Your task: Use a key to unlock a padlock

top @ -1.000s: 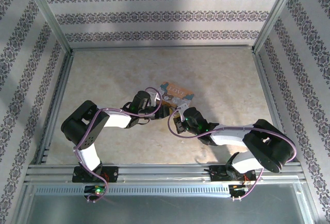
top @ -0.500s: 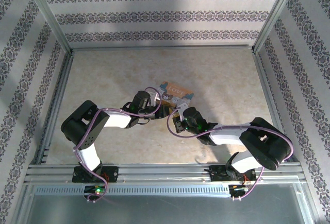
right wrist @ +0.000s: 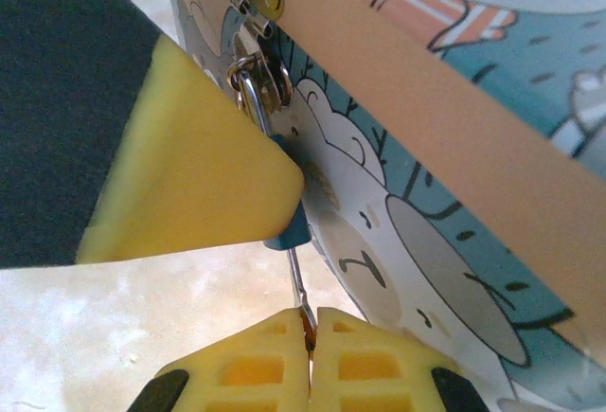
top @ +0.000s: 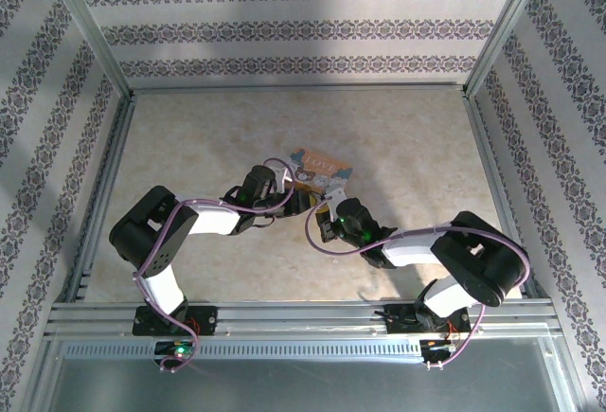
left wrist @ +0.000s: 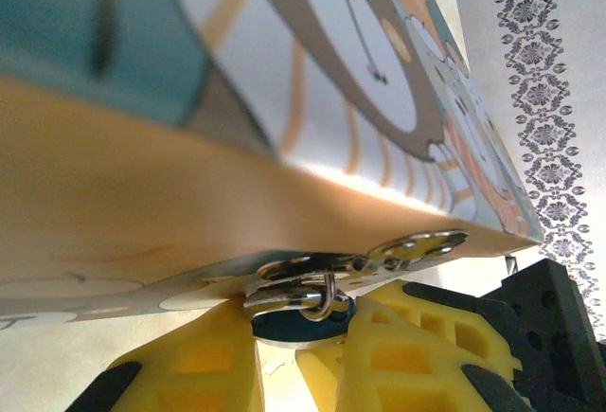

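Note:
The padlock (left wrist: 284, 296), a small teal-blue one, hangs by its shackle from the metal hasp (left wrist: 417, 246) of the picture box (left wrist: 142, 185). My left gripper (left wrist: 303, 325) is shut on the padlock, one yellow finger on each side. In the right wrist view the padlock's teal end (right wrist: 292, 232) pokes out below the left gripper's finger (right wrist: 180, 175). A thin key (right wrist: 297, 284) runs from that end down into my right gripper (right wrist: 310, 322), which is shut on it. Both grippers meet at the box's near edge, left gripper (top: 305, 202), right gripper (top: 325, 213).
The orange-sided "LOVE" box (top: 320, 168) lies mid-table just beyond the grippers. Patterned walls with metal rails (top: 294, 87) enclose the beige tabletop (top: 208, 137). Purple cables loop off both arms near the box.
The right arm's elbow has drawn inward and its gripper has edged a little toward the box. The left arm holds still on the padlock.

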Motion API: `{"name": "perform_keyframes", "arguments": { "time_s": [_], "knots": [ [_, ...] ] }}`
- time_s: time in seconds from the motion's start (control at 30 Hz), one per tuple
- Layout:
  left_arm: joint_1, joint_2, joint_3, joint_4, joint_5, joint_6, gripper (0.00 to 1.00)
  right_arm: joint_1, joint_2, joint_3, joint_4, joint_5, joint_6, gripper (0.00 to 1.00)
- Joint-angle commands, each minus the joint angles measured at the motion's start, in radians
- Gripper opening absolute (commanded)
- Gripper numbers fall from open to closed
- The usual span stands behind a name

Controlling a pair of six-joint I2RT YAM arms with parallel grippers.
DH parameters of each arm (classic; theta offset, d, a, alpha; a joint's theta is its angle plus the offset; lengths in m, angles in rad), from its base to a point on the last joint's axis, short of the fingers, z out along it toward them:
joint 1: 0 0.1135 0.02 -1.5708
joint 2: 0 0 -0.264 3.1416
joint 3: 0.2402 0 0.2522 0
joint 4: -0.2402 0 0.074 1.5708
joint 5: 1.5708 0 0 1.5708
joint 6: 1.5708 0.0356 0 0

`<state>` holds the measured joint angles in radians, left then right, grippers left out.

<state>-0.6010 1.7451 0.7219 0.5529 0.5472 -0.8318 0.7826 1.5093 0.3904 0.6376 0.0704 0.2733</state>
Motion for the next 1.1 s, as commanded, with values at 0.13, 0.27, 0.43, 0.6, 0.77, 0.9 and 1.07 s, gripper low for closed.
{"name": "perform_keyframes", "arguments": {
  "time_s": [0.13,0.27,0.43,0.6,0.77,0.9,1.07],
  "knots": [
    [-0.022,-0.035,0.042,0.001,0.094,-0.013,0.17,-0.004,0.04,0.042,0.19,0.004,-0.045,0.0],
    [-0.022,-0.035,0.042,-0.011,0.096,-0.009,0.17,-0.026,0.048,0.059,0.213,-0.023,-0.044,0.0],
    [-0.023,-0.03,0.04,-0.011,0.099,-0.019,0.17,-0.041,0.043,0.088,0.234,-0.07,-0.033,0.0],
    [-0.027,-0.025,0.057,-0.034,0.11,-0.014,0.17,-0.045,0.054,0.119,0.248,-0.088,-0.024,0.0],
    [-0.028,-0.011,0.053,-0.019,0.106,-0.025,0.17,-0.052,0.073,0.134,0.257,-0.104,-0.01,0.0],
    [-0.028,0.017,0.049,0.016,0.103,-0.05,0.17,-0.05,0.105,0.115,0.234,-0.083,-0.013,0.0],
    [-0.028,0.061,0.039,0.081,0.103,-0.085,0.18,-0.052,0.154,0.073,0.261,-0.07,0.008,0.0]
  ]
}}
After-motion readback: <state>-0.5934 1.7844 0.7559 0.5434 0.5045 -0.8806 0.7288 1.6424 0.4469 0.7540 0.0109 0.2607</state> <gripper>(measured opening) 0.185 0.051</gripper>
